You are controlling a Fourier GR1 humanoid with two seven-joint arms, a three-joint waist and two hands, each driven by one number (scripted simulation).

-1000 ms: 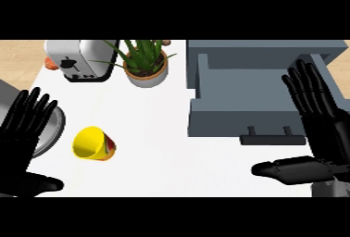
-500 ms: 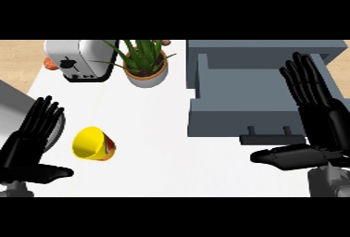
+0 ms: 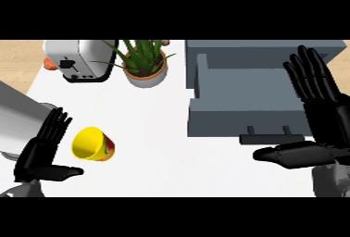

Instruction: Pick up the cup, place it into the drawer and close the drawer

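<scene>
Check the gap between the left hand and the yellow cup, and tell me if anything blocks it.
Nothing visible blocks it. The left hand is open just left of the yellow cup, which stands upright on the white counter, with only bare counter between them.

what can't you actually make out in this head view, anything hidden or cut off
- Open grey drawer: its right side is hidden behind the black right hand.
- Large grey rounded object: cut by the left edge, its lower part behind the black left hand; what it is stays unclear.
- Small orange item: mostly hidden behind the silver toaster.
- Upright yellow cup: its base faces away.
</scene>
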